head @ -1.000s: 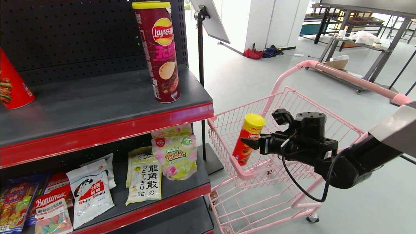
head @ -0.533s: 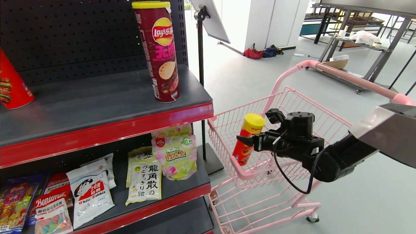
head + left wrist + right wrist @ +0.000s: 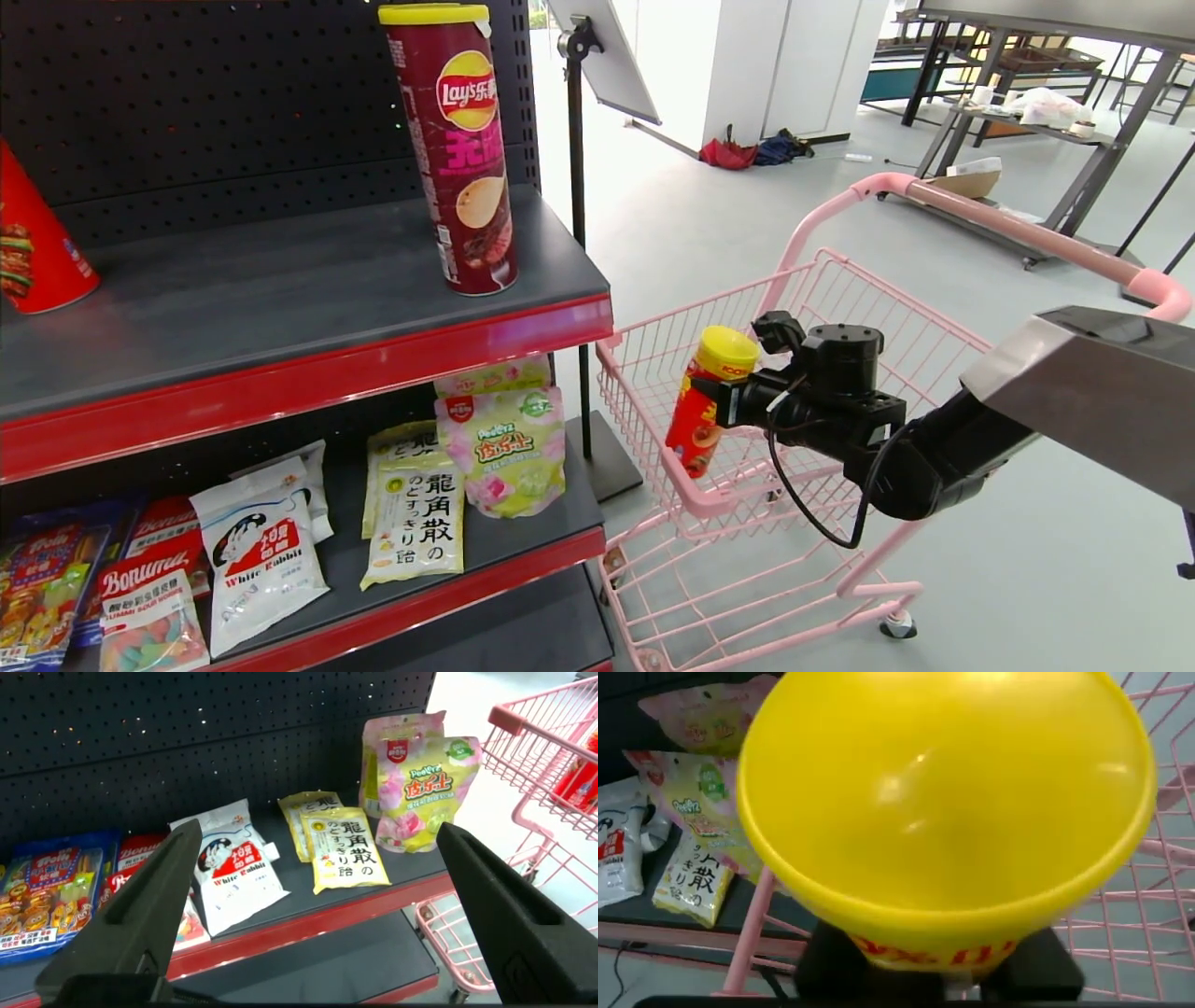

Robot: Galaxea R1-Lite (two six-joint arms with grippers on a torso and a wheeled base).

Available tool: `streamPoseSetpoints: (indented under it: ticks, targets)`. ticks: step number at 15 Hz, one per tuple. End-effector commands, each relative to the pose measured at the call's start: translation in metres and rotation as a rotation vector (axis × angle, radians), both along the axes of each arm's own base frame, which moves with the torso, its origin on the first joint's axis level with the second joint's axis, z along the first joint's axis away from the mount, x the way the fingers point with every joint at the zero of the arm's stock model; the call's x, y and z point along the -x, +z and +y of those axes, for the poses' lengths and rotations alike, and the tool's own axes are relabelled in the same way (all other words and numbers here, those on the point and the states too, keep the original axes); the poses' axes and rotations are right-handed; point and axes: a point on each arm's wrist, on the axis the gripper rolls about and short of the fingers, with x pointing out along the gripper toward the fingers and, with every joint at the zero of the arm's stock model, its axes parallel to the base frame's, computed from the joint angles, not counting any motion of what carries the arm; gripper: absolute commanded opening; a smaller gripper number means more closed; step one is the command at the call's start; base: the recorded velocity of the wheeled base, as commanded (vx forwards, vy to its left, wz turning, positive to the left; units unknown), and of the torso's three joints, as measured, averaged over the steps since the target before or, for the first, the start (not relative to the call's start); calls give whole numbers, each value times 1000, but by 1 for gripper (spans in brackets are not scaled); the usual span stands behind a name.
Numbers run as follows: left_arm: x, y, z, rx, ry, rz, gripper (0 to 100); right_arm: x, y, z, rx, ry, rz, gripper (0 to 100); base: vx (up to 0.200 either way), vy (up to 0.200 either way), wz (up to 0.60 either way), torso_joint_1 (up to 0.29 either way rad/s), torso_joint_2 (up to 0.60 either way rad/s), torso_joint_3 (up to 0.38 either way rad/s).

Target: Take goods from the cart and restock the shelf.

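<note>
A small red chip can (image 3: 695, 434) with a yellow lid (image 3: 943, 793) stands tilted in the front left corner of the pink cart (image 3: 709, 499). My right gripper (image 3: 717, 399) is shut on the can just under the lid, one finger (image 3: 836, 966) showing dark beside the can's neck. My left gripper (image 3: 318, 915) hangs open in front of the lower shelf (image 3: 308, 924), nothing between its fingers. The upper shelf (image 3: 280, 280) holds a tall maroon chip can (image 3: 462, 149) near its right end.
A red container (image 3: 33, 243) sits at the upper shelf's left edge, with bare board between it and the maroon can. Snack bags (image 3: 415, 509) (image 3: 350, 849) lie on the lower shelf. A pole stand (image 3: 577, 233) rises between shelf and cart.
My right gripper has moved left toward the cart's corner and closed around the red can under its lid; the can has tipped slightly. The shelf goods have not moved.
</note>
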Motion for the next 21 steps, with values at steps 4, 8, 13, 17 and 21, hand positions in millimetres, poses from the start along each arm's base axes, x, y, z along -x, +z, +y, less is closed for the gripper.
streamPoseSetpoints:
  ticks: [4, 8, 13, 17, 21]
  targets:
    - [0, 0, 0, 0, 0, 1, 100, 18, 47, 1, -25, -46, -90, 0, 0, 0, 0, 0, 0, 0]
    - [0, 0, 0, 0, 0, 1, 100, 65, 126, -2, 17, -45, -230, 0, 0, 0, 0, 0, 0, 0]
    - [0, 0, 0, 9, -4, 0, 100, 171, 200, -56, 133, -258, -240, 0, 0, 0, 0, 0, 0, 0]
    - [0, 0, 0, 9, -6, 0, 100, 278, 201, -118, 227, -387, -198, 0, 0, 0, 0, 0, 0, 0]
    - [0, 0, 0, 9, -6, 2, 100, 352, 165, -143, 251, -519, -166, 0, 0, 0, 0, 0, 0, 0]
